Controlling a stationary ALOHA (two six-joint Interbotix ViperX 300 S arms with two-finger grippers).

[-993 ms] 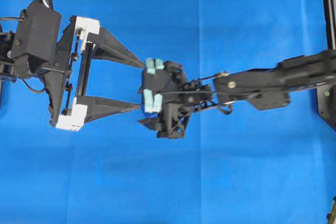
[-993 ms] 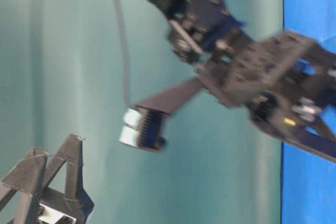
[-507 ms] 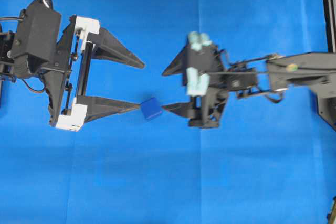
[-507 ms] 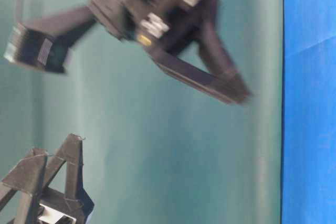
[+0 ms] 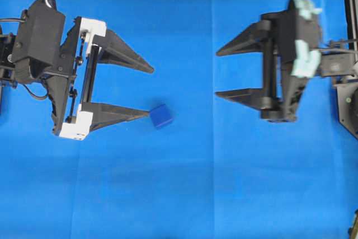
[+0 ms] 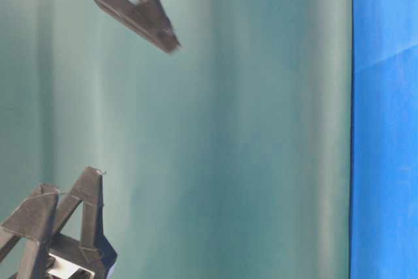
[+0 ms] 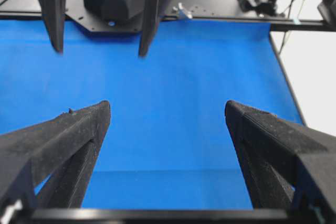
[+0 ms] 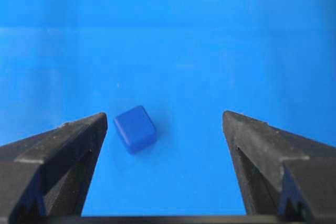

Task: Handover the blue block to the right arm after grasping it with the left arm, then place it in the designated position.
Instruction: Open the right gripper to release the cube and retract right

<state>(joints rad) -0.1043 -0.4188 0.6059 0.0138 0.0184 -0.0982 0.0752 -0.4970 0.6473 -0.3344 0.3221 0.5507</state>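
Note:
The blue block (image 5: 161, 116) lies on the blue cloth, just off the lower fingertip of my left gripper (image 5: 151, 92). That gripper, with white rail blocks, is open and empty. My right gripper (image 5: 217, 74), with an all-black rail, is open and empty, well to the right of the block. In the right wrist view the block (image 8: 135, 128) lies ahead, near the left finger of the open right gripper (image 8: 164, 116). The left wrist view shows my open left gripper (image 7: 167, 108) and the right gripper (image 7: 100, 52) facing it. The block is hidden there.
A black frame (image 5: 349, 4) runs along the cloth's right edge by the right arm's base. In the left wrist view the cloth ends at a black rail (image 7: 236, 23), with white floor (image 7: 315, 77) to its right.
My right gripper has drawn back from the left gripper's fingertips to the right, open. The blue block has come into view on the cloth and stayed there. The left arm has not moved.

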